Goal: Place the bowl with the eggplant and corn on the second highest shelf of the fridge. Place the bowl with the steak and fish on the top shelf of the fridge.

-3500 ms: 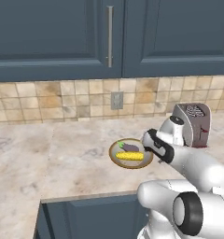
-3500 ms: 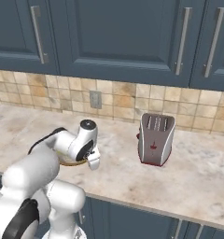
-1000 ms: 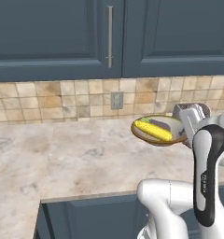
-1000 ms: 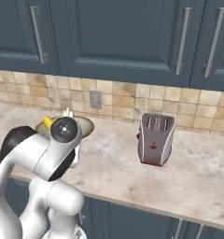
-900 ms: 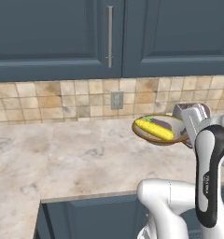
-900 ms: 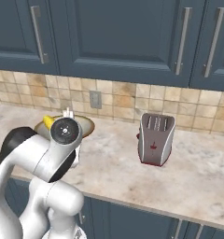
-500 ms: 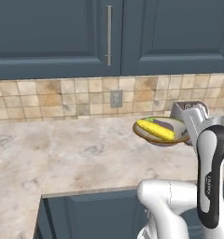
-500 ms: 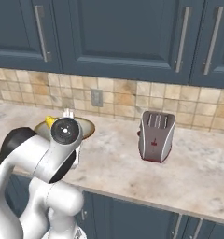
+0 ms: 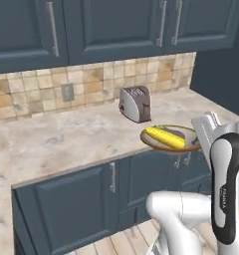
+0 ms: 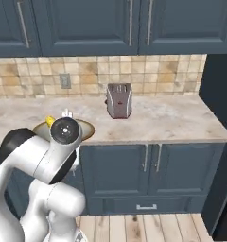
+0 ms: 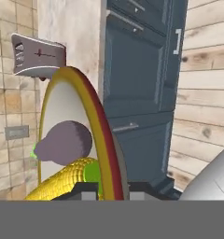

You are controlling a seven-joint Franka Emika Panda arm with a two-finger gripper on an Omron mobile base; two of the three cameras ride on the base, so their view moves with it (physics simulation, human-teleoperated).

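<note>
**Bowl in hand, in transit toward the fridge**

Gripper (image 11: 111, 189) is pinching the rim of the bowl (image 9: 169, 144). In the hand view the two finger tips sit either side of the yellow-red rim, one inside the bowl, one outside. Jaws closed on the rim, not spread.

Bowl is off the counter (image 9: 66, 139), held level in the air just past the counter's front edge, above the lower cabinet doors (image 9: 136, 184). Load is the corn (image 9: 165, 137) and the eggplant (image 11: 63, 142), so this is the one meant for the second highest shelf. Corn lies flat across the bowl, long axis running roughly rim to rim; eggplant is touching it on the far side. Both sit inside the rim, nothing hanging over.

Toaster (image 10: 118, 100) stands on the counter near the backsplash, well apart from the bowl.

Key relation: the grip is on one edge only, so the bowl cantilevers away from the jaws, with its whole weight to one side of the pinch. My read: the bowl must go into the shelf far-edge first and stay level, or the corn rolls.

The dark panel at the right end of the counter (image 10: 219, 118) could be the fridge side, can't confirm. No shelves visible, so alignment can't be judged. Steak/fish bowl is a later step.
</note>
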